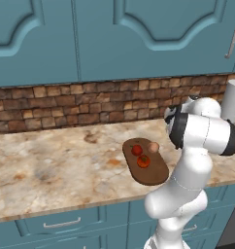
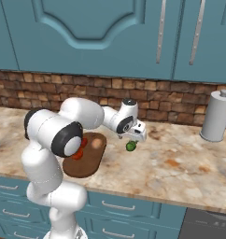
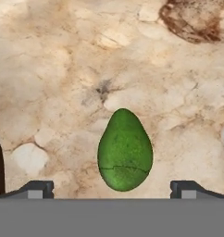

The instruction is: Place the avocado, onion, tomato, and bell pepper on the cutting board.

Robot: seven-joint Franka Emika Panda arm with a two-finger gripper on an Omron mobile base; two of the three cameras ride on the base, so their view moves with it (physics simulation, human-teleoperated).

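The green avocado point(image 3: 125, 150) lies on the marble counter, between and just past my open gripper point(image 3: 111, 190) and clear of both fingertips point(image 3: 40, 188). From the right base view the gripper point(image 2: 133, 139) hovers directly above the avocado point(image 2: 130, 146), right of the cutting board point(image 2: 87, 165). The dark wooden cutting board point(image 1: 151, 172) carries the tan onion point(image 1: 153, 147) and two red fruits point(image 1: 137, 150) point(image 1: 143, 161). Which of them is the tomato and which the bell pepper I cannot tell. The arm hides part of the board in the right base view.
A grey paper towel roll point(image 2: 215, 116) stands at the back right of the counter. A brick backsplash point(image 1: 66, 104) and blue cabinets run along the rear. The counter's front edge point(image 1: 66, 209) lies above blue drawers.
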